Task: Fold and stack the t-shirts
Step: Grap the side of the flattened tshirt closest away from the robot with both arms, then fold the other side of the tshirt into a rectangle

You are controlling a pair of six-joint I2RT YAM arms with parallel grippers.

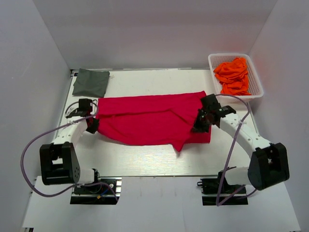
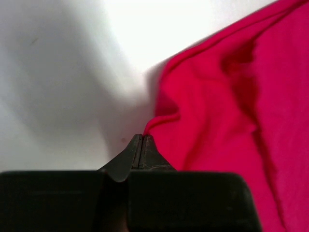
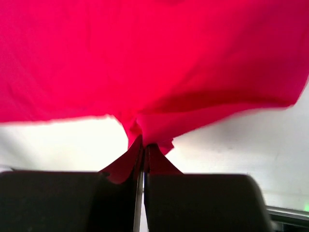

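- I see the crimson t-shirt (image 1: 149,121) spread flat mid-table (image 1: 145,162)
- left gripper (image 2: 142,141) pinched closed on the shirt's left hem; right gripper (image 3: 144,147) clamped on bunched cloth at its right edge
- grey-green t-shirt (image 1: 91,82) beyond its far-left corner; orange t-shirts (image 1: 234,76) in the basket (image 1: 229,55) beyond its far-right corner

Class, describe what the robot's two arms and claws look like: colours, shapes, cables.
The left arm and right arm have white links, chunky black joint housings and black bases. A looping purple cable trails from each. The left claw and right claw have black fingers tapering to wedge tips.
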